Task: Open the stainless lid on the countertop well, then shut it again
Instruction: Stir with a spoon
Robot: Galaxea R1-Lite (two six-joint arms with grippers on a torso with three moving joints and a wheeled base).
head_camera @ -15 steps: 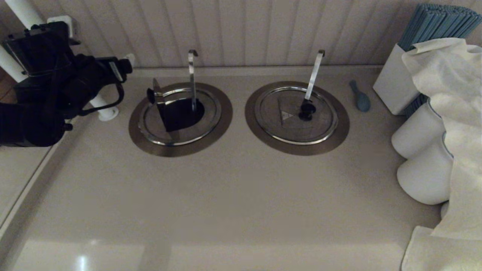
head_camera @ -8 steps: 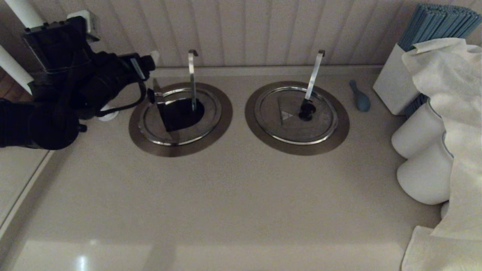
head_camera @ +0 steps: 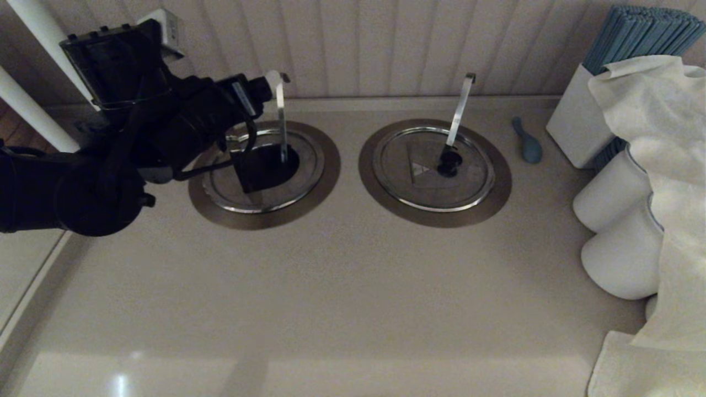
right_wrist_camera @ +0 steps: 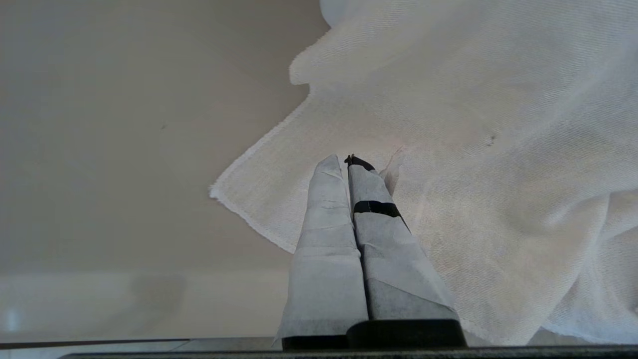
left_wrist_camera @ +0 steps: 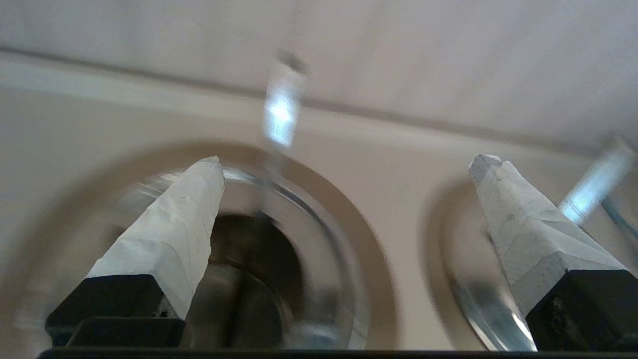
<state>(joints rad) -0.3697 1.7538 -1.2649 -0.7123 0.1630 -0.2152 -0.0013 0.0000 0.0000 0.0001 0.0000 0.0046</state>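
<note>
The stainless lid [head_camera: 311, 165] lies in the left countertop well [head_camera: 265, 219] with its flap section raised, so a dark opening [head_camera: 265, 165] shows. A narrow upright hooked handle [head_camera: 281, 116] rises out of that opening. My left gripper [head_camera: 263, 88] hangs over the lid's back left rim, close beside the handle's hook, and the arm hides the raised flap. In the left wrist view the gripper [left_wrist_camera: 347, 160] is open wide with nothing between its fingers; the lid [left_wrist_camera: 311, 234] and the handle [left_wrist_camera: 281, 109] lie ahead. My right gripper [right_wrist_camera: 347, 160] is shut and parked over a white cloth [right_wrist_camera: 473, 149].
The twin lid [head_camera: 433, 168] with a slanted handle [head_camera: 459, 107] sits closed to the right. A blue utensil [head_camera: 528, 142], a white holder [head_camera: 576, 124], white jars [head_camera: 618, 193] and a draped cloth [head_camera: 662, 165] crowd the right side. The panelled wall stands just behind the wells.
My left arm has swung right from the counter's left edge to above the well's back left rim, its gripper still open. The lid's flap has stayed raised.
</note>
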